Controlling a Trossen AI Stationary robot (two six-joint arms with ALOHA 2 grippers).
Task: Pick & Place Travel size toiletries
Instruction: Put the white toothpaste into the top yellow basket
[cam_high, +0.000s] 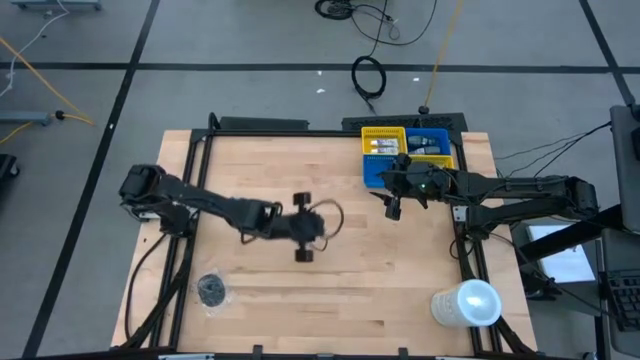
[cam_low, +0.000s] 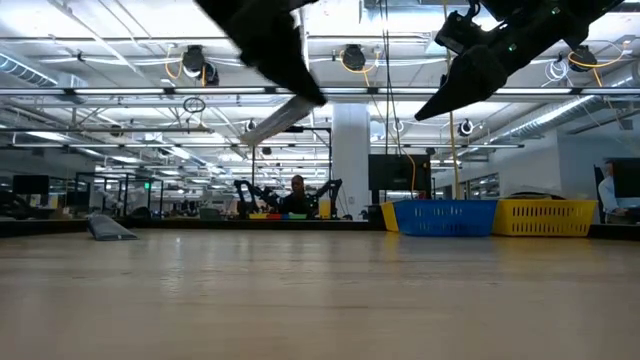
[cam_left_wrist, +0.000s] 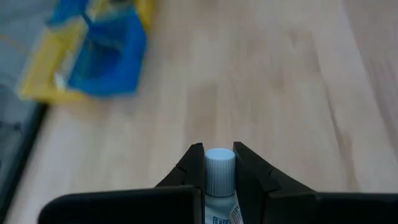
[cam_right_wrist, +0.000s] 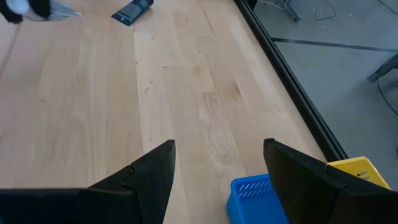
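Tube (cam_left_wrist: 220, 180): one white tube with a pale cap, clamped in the left end effector (cam_left_wrist: 219, 163), long axis across the fingers, cap forward.
Left end effector: mid-counter (cam_high: 300, 300), raised.
Right end effector (cam_right_wrist: 219, 163): fingers apart, holding nothing, beside a blue bin (cam_high: 385, 172).
Bins: four, two blue, two yellow (cam_high: 405, 140).

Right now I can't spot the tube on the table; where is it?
Held in the left gripper, the tube is above mid-table in the high view.
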